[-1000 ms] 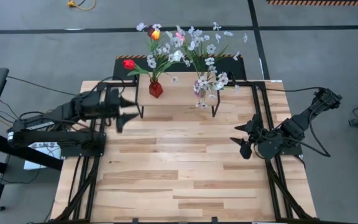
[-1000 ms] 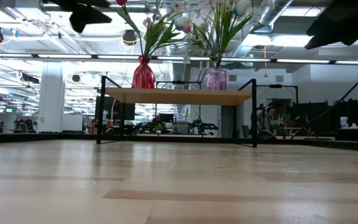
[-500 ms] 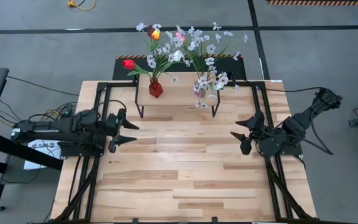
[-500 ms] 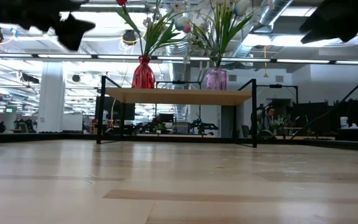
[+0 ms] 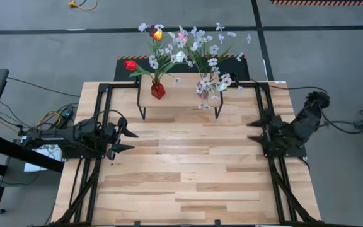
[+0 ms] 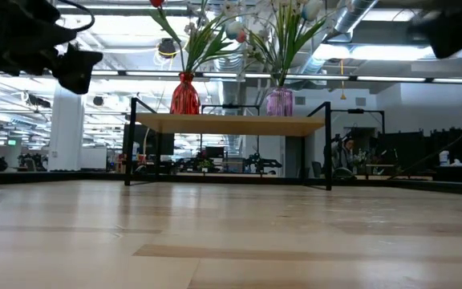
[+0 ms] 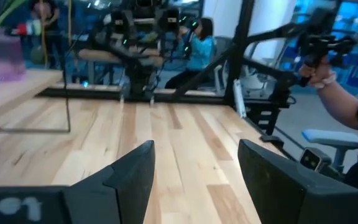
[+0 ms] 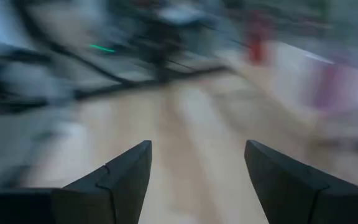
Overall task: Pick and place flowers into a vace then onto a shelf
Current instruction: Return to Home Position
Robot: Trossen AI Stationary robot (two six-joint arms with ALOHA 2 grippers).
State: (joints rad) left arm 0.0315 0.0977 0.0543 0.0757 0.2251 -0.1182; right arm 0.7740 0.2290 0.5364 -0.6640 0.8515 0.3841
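Observation:
A red vase and a purple vase, each holding flowers of tulip heads and small white blossoms, stand on the low wooden shelf at the table's far edge; they also show in the low view. My left gripper is open and empty at the table's left edge, its fingers showing in the left wrist view. My right gripper is open and empty at the table's right edge.
The slatted wooden tabletop lies bare between the two arms. Dark metal frame rails run along both sides. A person stands beyond the table in the left wrist view.
My left gripper has drawn back from beside the shelf toward the table's left and near edges and gone lower. My right gripper has pulled back toward the table's right edge, the arm folding in. Vases and flowers have stayed still.

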